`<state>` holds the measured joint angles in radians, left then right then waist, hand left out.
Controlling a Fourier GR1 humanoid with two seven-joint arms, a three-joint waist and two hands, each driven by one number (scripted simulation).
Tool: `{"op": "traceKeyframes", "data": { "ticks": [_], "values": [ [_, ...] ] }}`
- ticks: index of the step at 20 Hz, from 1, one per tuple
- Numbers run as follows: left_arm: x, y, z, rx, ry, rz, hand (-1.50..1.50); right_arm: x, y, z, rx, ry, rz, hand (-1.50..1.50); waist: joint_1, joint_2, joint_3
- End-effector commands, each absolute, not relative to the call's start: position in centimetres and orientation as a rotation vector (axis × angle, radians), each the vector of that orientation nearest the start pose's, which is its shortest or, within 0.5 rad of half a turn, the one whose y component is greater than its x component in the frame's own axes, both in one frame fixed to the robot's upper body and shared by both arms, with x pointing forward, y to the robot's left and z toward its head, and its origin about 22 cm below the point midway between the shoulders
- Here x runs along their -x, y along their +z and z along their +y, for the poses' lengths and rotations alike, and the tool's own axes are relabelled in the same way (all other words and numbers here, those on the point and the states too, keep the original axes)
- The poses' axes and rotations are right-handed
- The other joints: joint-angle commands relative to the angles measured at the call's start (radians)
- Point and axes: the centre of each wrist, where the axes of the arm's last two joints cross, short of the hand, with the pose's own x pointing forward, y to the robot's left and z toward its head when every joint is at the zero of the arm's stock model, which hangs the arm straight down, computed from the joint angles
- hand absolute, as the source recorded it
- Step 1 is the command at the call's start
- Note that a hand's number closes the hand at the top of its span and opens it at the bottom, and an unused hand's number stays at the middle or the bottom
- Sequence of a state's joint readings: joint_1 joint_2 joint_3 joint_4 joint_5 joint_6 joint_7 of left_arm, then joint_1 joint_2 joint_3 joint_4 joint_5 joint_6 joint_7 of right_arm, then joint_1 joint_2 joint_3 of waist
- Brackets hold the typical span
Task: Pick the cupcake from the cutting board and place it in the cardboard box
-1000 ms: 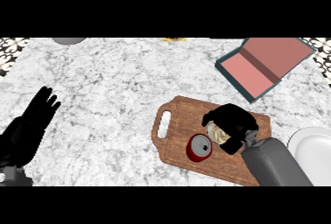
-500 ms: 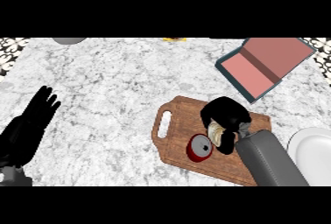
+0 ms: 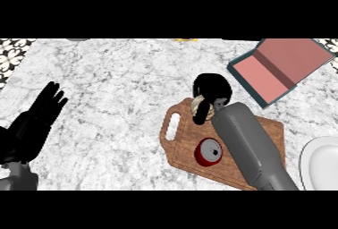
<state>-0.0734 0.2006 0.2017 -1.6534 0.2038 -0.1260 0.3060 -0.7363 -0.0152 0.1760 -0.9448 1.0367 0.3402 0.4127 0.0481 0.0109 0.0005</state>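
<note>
**Right hand curled round the cupcake at the board's far edge**

We see the right hand (image 3: pixel 213 89) at the far end of the cutting board (image 3: pixel 264 134), its black fingers curled round the cupcake (image 3: pixel 200 106). Only a pale, ridged bit of the cupcake shows beneath the fingers; most of it is hidden by the hand. It sits at the board's upper corner, and we cannot tell whether it still touches the wood or is lifted clear. The grey forearm runs from the lower right edge of the view diagonally across the board to the hand.

On the board, just beside the forearm and nearer to us than the cupcake, we see a red round thing with a grey top (image 3: pixel 210 151), standing apart from the hand. The board's handle slot lies at its left end, toward the middle of the table (image 3: pixel 119 80), which is of white and grey marble.

Beyond the hand, to the upper right, the cardboard box (image 3: pixel 280 67) lies open, tilted to the table's edges, with a pink inside and dark walls. It is near the hand but apart from it. A white plate (image 3: pixel 322 163) shows at the right edge, partly cut off.

At the left edge we see the left hand (image 3: pixel 36 123), fingers straight and pointing up, resting and holding nothing.
</note>
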Motion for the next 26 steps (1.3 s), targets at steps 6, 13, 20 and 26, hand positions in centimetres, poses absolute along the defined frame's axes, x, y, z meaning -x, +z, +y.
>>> {"op": "traceKeyframes", "data": {
  "ticks": [6, 13, 20, 26],
  "values": [
    [-24.5, 4.7, 32.1, -0.028, 0.027, -1.453, 0.00, -40.0, 10.0, -6.2, 0.938, 1.203, -1.157, 1.50, -0.027, -0.009, -0.001],
    [-24.4, 6.0, 31.6, -0.051, 0.047, -1.440, 0.00, -38.4, 19.2, -3.2, 1.071, 1.039, -1.413, 1.50, -0.043, -0.016, -0.001],
    [-24.2, 5.1, 31.1, -0.058, 0.052, -1.439, 0.00, -37.0, 25.5, -4.2, 1.260, 0.765, -1.421, 1.50, -0.049, -0.015, -0.001],
    [-25.4, 4.3, 30.8, -0.051, 0.055, -1.447, 0.00, -39.4, 28.4, -10.0, 1.341, 0.665, -1.377, 1.50, -0.051, -0.010, -0.001]
  ]
}}
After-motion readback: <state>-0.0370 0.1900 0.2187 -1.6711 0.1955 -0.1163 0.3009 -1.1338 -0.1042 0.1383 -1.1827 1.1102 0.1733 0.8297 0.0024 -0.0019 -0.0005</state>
